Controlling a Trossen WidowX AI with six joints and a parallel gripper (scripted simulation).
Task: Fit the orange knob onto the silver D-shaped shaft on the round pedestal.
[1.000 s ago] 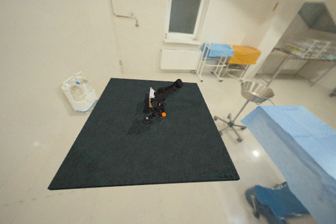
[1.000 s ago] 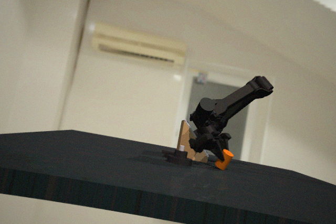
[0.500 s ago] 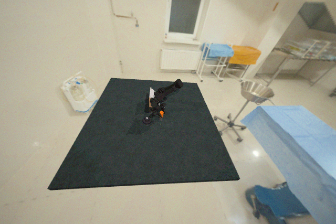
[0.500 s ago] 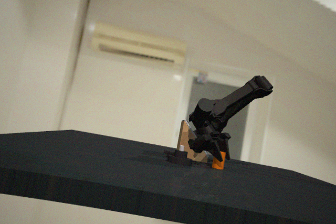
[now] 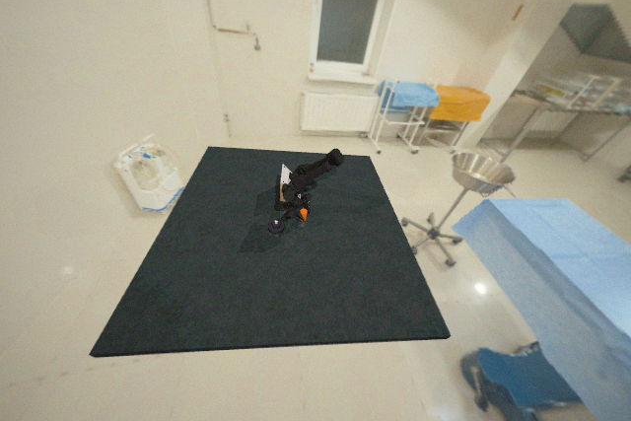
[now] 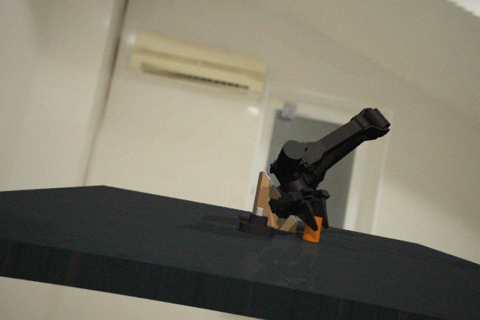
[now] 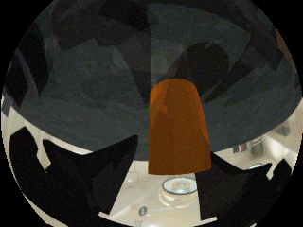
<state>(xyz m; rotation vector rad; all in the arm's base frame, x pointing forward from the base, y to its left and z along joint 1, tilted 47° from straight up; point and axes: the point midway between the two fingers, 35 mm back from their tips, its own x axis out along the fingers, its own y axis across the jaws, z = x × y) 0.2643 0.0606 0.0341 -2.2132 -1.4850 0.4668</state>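
Observation:
The orange knob (image 5: 304, 214) (image 6: 311, 231) (image 7: 177, 130) stands about upright on the dark table; its underside is hidden. My gripper (image 6: 320, 226) (image 7: 166, 144) is open around it, with one finger on each side. In the wrist view a gap shows between the knob and the left finger, while the right finger overlaps the knob's edge. The dark round pedestal (image 5: 276, 229) (image 6: 253, 228) stands a short way left of the knob in the top and exterior views. Its silver shaft (image 5: 276, 222) (image 6: 259, 211) points up with nothing on it. The shaft's flat side cannot be made out.
A wedge-shaped block (image 5: 281, 194) (image 6: 261, 191) with a wooden side and a white face stands behind the pedestal, close to the arm. The arm reaches down from the upper right in the top and exterior views. The dark table (image 5: 264, 299) (image 6: 154, 239) extends around them.

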